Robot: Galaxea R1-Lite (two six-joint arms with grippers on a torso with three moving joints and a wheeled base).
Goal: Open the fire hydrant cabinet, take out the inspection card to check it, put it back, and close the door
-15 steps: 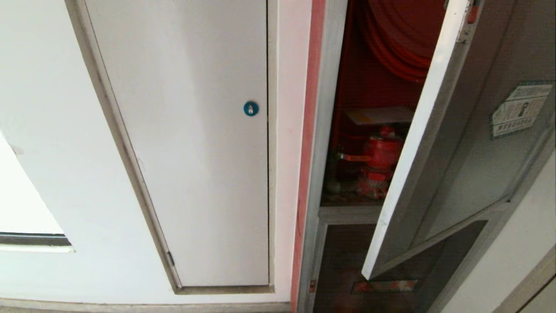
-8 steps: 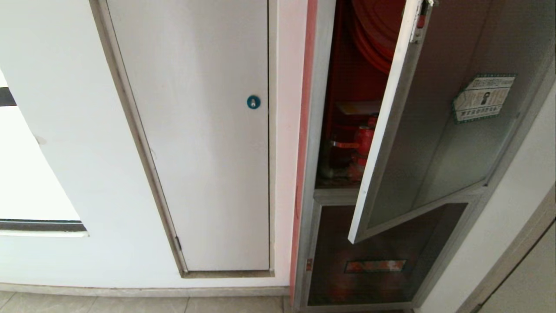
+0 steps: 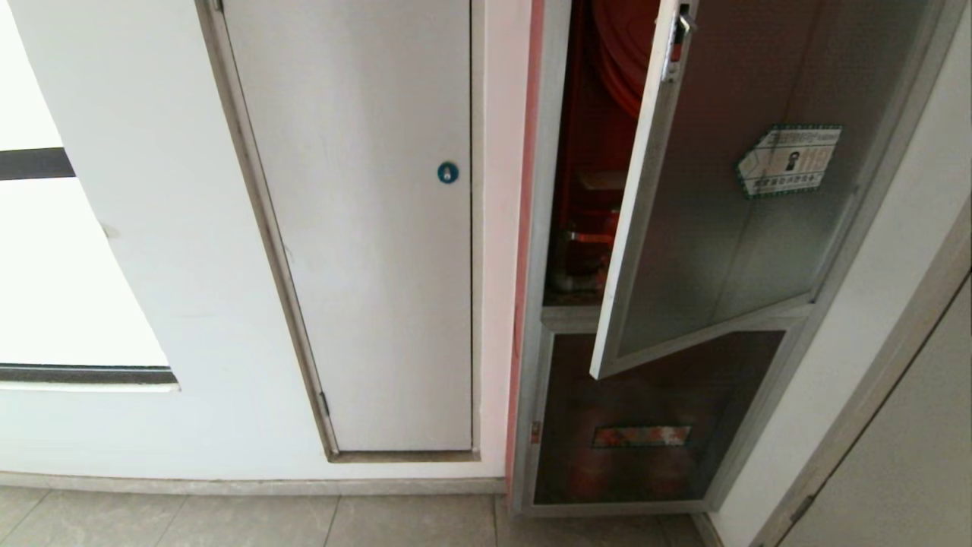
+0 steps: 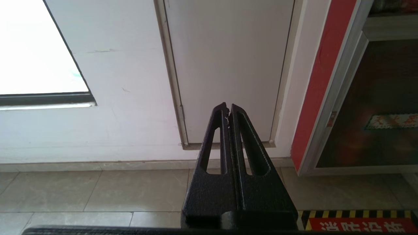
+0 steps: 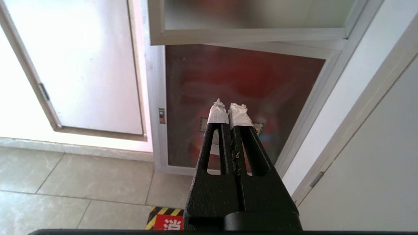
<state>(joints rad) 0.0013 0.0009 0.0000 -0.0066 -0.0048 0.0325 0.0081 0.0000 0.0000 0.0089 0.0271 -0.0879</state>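
Observation:
The fire hydrant cabinet [image 3: 531, 228] stands at the right with the door [image 3: 721, 228] ajar, hinged on its right side. The door carries a hexagonal sticker [image 3: 788, 161] and a small red latch [image 3: 676, 45]. Through the gap I see the red hose reel [image 3: 619, 45], the red valve [image 3: 592, 235] and, just above it, a pale flat sliver that looks like the inspection card [image 3: 602, 181]. Neither gripper shows in the head view. My left gripper [image 4: 228, 109] is shut and empty, facing the white wall. My right gripper [image 5: 229, 109], tips taped, is shut and empty below the door's lower edge [image 5: 248, 34].
A white closet door with a blue round lock [image 3: 448, 172] stands left of the cabinet. A smaller lower dark glass panel [image 3: 653, 410] sits under the open door. Tiled floor [image 3: 228, 524] carries a red-and-yellow marking [image 5: 166, 222]. A grey door [image 3: 896, 456] is at the far right.
The whole head view has shifted: the camera has drawn back, floor has come into view, and the cabinet sits further left. The opening beside the door shows narrower. Neither arm has moved.

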